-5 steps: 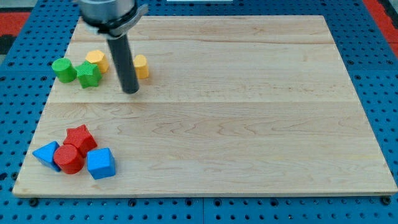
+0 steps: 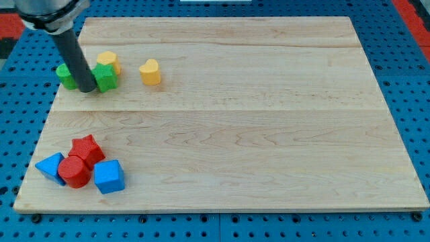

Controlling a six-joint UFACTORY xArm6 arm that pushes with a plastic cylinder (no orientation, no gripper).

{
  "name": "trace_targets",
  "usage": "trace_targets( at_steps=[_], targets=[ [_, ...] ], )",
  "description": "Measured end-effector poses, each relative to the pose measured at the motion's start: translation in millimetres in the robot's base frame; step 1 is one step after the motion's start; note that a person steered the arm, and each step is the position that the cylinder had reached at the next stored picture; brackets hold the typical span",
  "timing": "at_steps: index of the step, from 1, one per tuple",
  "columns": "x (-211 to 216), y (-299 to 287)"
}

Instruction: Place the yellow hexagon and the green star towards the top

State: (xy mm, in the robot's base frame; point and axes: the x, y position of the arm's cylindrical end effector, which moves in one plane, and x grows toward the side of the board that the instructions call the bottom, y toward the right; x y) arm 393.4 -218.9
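The yellow hexagon (image 2: 107,62) sits near the view's upper left of the wooden board (image 2: 235,121). The green star (image 2: 105,76) lies just below it, touching it. My tip (image 2: 87,88) is down on the board right at the green star's left side, between it and a green round block (image 2: 66,75), which the rod partly hides. A second yellow block (image 2: 150,72), heart-like in shape, lies to the right of the hexagon, apart from it.
At the view's lower left lies a cluster: a red star (image 2: 87,148), a red round block (image 2: 74,171), a blue triangle (image 2: 50,166) and a blue cube-like block (image 2: 109,177). The board's left edge is close to the green blocks.
My tip has moved left, from between the two yellow blocks to the green star's left side. The green star has shifted slightly right, closer under the yellow hexagon.
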Motion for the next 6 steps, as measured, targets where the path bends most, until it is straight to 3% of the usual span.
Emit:
trace_targets(
  at_steps=[1,3,6],
  targets=[
    [-1.5,27.9],
    [-3.5,0.0],
    [-58.5,2.5]
  ],
)
